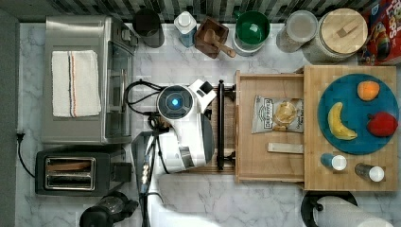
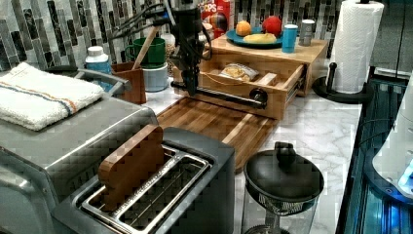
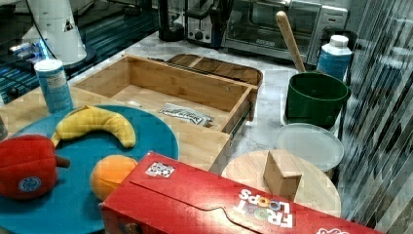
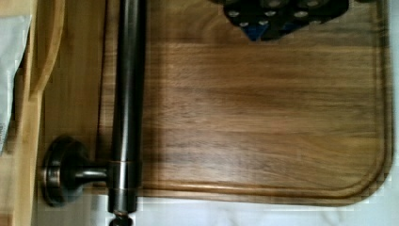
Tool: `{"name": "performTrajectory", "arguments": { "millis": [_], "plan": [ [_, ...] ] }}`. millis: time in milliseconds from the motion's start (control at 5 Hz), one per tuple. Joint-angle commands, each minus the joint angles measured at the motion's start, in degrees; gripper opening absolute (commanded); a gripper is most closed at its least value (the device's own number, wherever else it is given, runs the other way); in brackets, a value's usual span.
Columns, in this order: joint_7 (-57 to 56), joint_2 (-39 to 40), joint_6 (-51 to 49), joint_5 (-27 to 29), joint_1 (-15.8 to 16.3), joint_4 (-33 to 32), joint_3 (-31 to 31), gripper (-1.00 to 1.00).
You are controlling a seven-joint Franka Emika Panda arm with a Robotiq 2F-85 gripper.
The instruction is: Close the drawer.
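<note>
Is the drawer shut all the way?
No, the drawer sticks far out, and you can see a chip bag lying inside it.

cereal box (image 3: 229, 202) cut off (lower edge), paper towel roll (image 1: 350, 213) cropped

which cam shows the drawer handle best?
Top view: the whole black handle runs end to end, beside the gripper. Wrist view gives a close-up of one end; left view shows it foreshortened; right view shows the drawer's inside.
</note>
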Motion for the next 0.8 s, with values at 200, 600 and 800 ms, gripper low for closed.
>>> {"name": "performTrajectory", "arguments": {
  "millis": [200,600,800],
  "plan": [
    [-4.0,3.0,4.4,0.3,-3.4,-2.0,-1.7,-1.0],
    [-7.5,2.0,6.0,-1.7,-4.8,-3.1,-3.6,-1.0],
    [-12.1,1.0,5.4,-2.0,-7.4,-3.2,-4.2,-1.0]
  ]
}}
